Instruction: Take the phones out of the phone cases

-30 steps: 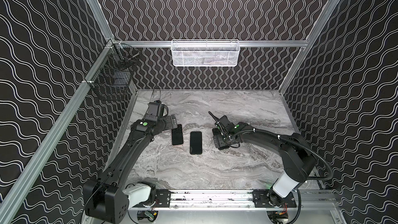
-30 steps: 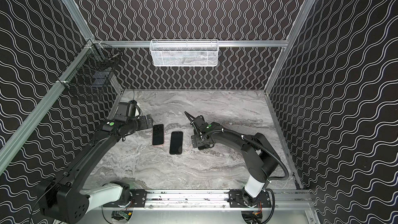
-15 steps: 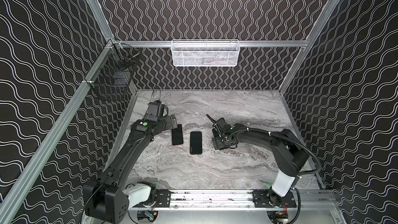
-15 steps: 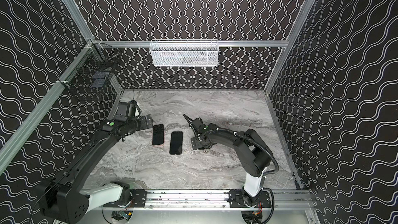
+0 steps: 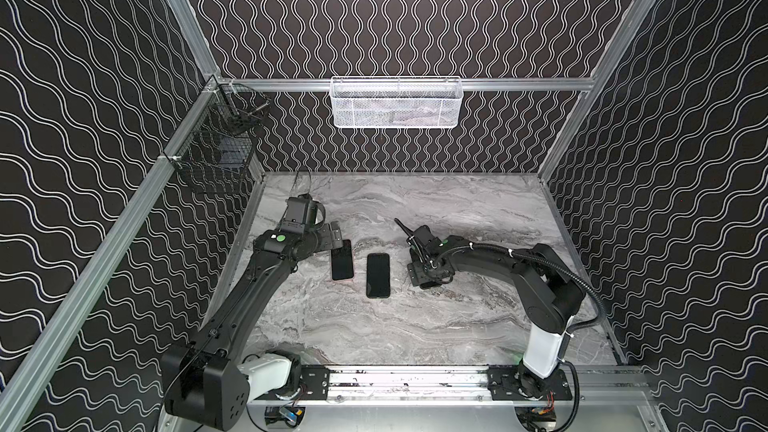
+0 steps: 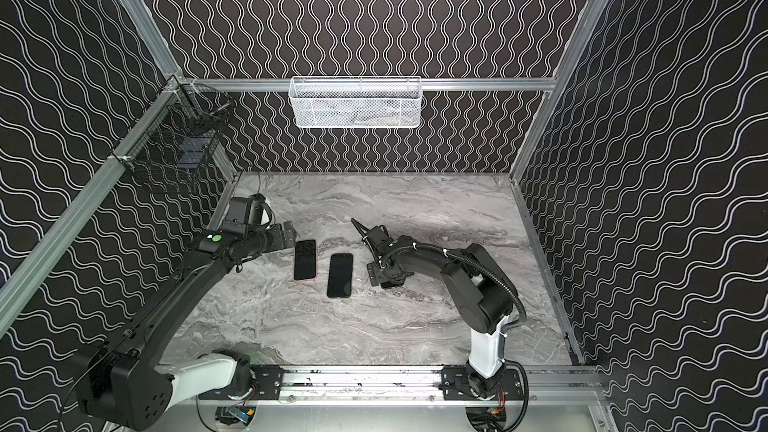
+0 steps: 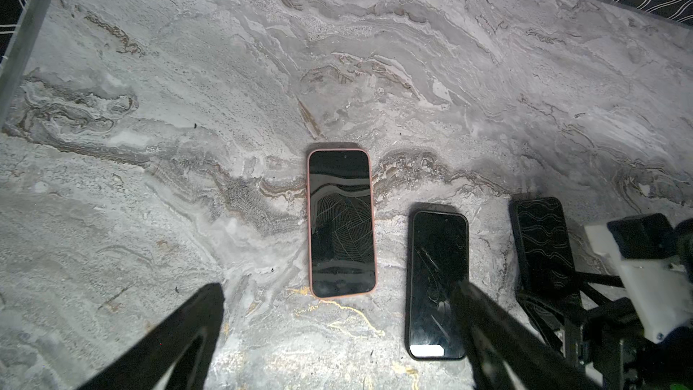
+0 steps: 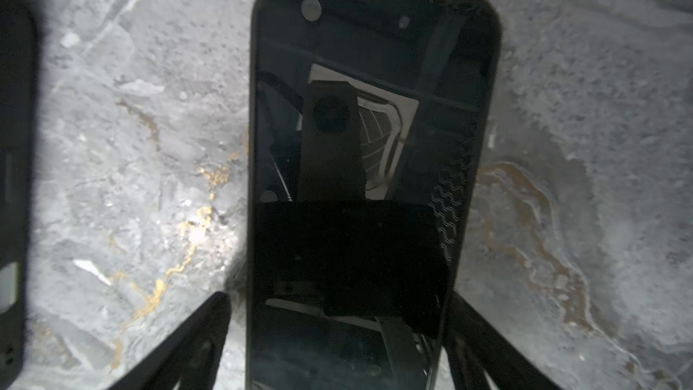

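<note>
Three dark-screened phones lie side by side on the marble table. The right gripper [image 8: 337, 298] is low over the rightmost phone [image 8: 375, 106], which sits in a dark phone case [image 8: 253, 114]. Its open fingers [image 8: 210, 328] straddle the phone's long edges, one with a narrow gap, the other at the case edge. In both top views that gripper [image 5: 424, 276] [image 6: 384, 278] hides this phone. The left gripper [image 7: 335, 287] [image 5: 337, 236] hangs open beside the end of the pink-cased phone [image 7: 341, 223] [image 5: 342, 261], holding nothing. A black-cased phone [image 7: 437, 279] [image 5: 378, 270] lies between the other two.
A white mesh basket [image 5: 395, 103] hangs on the back wall. A black wire basket [image 5: 216, 151] hangs on the left wall. The arms' mounting rail [image 5: 407, 380] runs along the table's front edge. Patterned walls close three sides.
The right arm has folded its elbow in and its gripper has shifted slightly left over the rightmost phone, its jaws narrowing. The left arm and the other two phones have not moved.
</note>
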Robot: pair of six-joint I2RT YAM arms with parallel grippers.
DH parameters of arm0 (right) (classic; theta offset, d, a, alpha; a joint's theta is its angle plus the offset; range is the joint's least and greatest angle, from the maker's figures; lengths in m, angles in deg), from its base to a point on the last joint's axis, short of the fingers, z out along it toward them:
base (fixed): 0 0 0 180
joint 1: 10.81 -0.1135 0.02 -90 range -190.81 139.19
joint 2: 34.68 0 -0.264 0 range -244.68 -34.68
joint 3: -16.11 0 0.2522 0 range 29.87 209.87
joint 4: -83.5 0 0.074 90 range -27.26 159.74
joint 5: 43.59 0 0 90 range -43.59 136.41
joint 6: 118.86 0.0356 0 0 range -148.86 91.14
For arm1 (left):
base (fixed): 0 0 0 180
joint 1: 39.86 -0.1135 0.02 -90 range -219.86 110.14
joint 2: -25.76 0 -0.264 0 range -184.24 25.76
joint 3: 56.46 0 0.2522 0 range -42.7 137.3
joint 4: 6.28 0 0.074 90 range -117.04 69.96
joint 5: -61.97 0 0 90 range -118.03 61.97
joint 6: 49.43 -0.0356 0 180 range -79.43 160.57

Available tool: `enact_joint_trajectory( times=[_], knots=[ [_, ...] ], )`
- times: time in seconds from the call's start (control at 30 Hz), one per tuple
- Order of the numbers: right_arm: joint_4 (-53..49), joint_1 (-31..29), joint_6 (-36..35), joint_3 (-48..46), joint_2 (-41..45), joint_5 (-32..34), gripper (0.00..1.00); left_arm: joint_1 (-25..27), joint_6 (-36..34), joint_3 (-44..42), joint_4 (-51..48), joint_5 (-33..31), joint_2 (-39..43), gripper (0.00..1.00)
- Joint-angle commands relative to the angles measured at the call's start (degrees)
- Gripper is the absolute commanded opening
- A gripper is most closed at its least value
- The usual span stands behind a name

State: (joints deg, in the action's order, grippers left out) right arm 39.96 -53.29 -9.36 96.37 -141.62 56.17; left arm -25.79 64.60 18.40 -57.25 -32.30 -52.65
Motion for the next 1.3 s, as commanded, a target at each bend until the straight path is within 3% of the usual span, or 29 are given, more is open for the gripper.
enact_joint_trajectory(
  times=[0.0, 0.87, 1.27],
  knots=[
    [0.62, 0.42, 0.36, -0.73, -0.20, -0.41, 0.88, 0.00, 0.59, 0.51, 0.64, -0.11, -0.44, 0.99],
    [3.51, 1.35, 0.73, -3.37, 1.75, -2.83, 0.71, 0.00, 1.26, 0.27, 0.62, 0.43, -2.03, 0.99],
    [5.08, 3.79, 0.53, -3.21, 3.42, -3.39, 0.69, 0.10, 10.01, -6.63, 5.87, 6.95, -2.11, 0.99]
  ],
)
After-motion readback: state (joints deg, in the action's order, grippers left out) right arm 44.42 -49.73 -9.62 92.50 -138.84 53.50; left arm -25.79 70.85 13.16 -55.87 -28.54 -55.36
